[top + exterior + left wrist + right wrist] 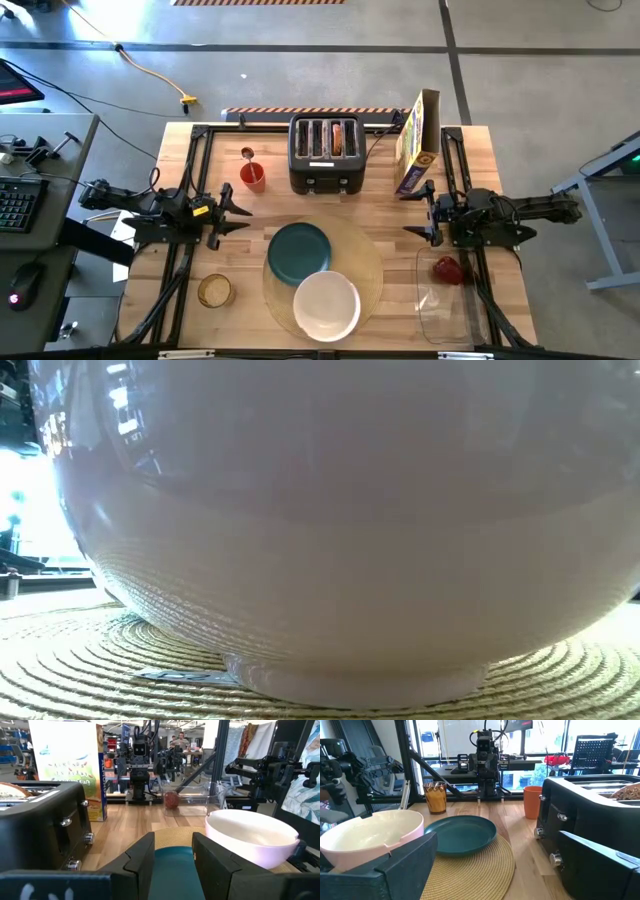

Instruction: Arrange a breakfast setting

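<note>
1. Placemat [372,262] lies at the front-centre of the table [270,215], between the two grippers and nearer the front edge than either.
2. Plate [299,251] sits on the mat's rear-left part and holds nothing. It is close to the left gripper [238,213], just ahead of its fingertips.
3. Bowl [326,304] sits on the mat's front part, its rim touching or just overlapping the plate's front edge. Its inside looks empty from above. It fills the low view, foot flat on the weave.
4. Red food item [448,269] is in a clear tub [441,300] at the front right, just in front of the right gripper [428,214].
5. Toaster [325,155] stands at the rear centre, behind both grippers. A bagel half [344,137] is in its second slot from the right.
6. Red cup [253,177] is just left of the toaster, behind the left gripper. I can't tell its contents.
7. Jar [215,290] stands at the front left, in front of the left arm; a gold rim shows, contents unclear.
8. Cereal box [418,142] stands upright behind the right gripper.
9. Left gripper: fingers spread, holding nothing, pointing inward over the table.
10. Right gripper: fingers spread, holding nothing, pointing inward toward the left one.
</note>
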Motion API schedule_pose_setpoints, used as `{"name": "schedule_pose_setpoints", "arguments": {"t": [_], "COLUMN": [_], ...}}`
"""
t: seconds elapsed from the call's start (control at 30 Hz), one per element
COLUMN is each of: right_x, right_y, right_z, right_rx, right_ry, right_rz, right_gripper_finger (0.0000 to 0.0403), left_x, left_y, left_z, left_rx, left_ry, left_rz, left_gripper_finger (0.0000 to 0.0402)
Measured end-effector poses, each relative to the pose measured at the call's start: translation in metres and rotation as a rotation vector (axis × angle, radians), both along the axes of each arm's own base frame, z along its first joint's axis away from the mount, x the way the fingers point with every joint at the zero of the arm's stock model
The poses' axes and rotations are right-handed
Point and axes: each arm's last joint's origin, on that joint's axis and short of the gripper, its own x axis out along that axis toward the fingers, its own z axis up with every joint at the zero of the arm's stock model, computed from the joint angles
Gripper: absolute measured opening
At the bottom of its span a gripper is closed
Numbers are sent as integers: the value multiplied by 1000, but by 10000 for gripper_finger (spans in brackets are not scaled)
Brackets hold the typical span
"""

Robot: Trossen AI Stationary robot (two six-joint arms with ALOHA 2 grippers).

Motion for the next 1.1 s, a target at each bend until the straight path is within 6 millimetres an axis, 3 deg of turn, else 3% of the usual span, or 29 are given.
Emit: {"name": "schedule_pose_setpoints", "arguments": {"t": [0.2,1.1], "right_x": [0,0], "right_y": [0,0], "right_z": [0,0], "right_rx": [0,0], "right_ry": [0,0], "right_rz": [0,0], "right_gripper_finger": [399,399], "left_x": [0,0], "left_y": [0,0], "left_z": [0,0], "left_rx": [75,-25], "left_ry": [-7,4], "left_rz": [6,2], "left_gripper_finger": [122,122]}}
